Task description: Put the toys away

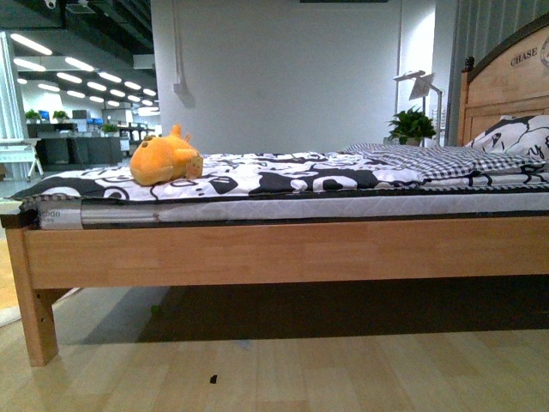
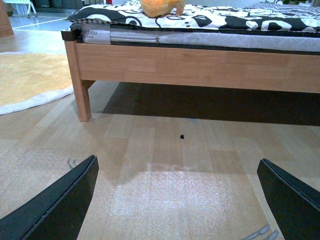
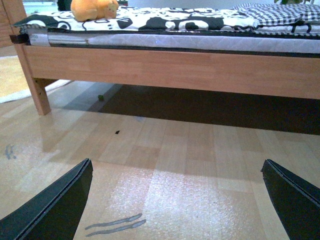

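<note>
Both arms hang low over the pale wood floor (image 2: 150, 150), and neither holds anything. The left gripper (image 2: 177, 159) is spread wide, its two dark fingers (image 2: 60, 205) far apart with only bare boards between them. The right gripper (image 3: 177, 161) is released the same way, its fingers (image 3: 55, 210) parted over the floor and touching nothing.

The plush toy (image 1: 165, 157), orange-yellow and rounded, lies well ahead of and above all four fingers, on the bed near its foot end. It rests on the black-and-white patterned sheet (image 1: 257, 176) close to the mattress edge. From the left gripper the toy sits almost straight ahead, in line with the gap between the fingers (image 2: 159, 7). From the right gripper it lies ahead and off to the robot's left (image 3: 94, 9).

The wooden bed frame (image 1: 283, 251) stands between the fingers and the toy, its side rail running across and one leg (image 1: 39, 322) planted on the floor. A small dark speck (image 2: 182, 135) lies on the boards just beyond the left gripper's fingers, short of the bed's shadow. A yellow rug (image 2: 25, 80) spreads on the floor beyond the foot of the bed, well apart from the fingers. Farther up the bed, far from either gripper, a checked blanket (image 1: 429, 159) lies beside a patterned pillow (image 1: 515, 136) against the headboard (image 1: 506, 81). A potted plant (image 1: 412, 127) stands behind.
</note>
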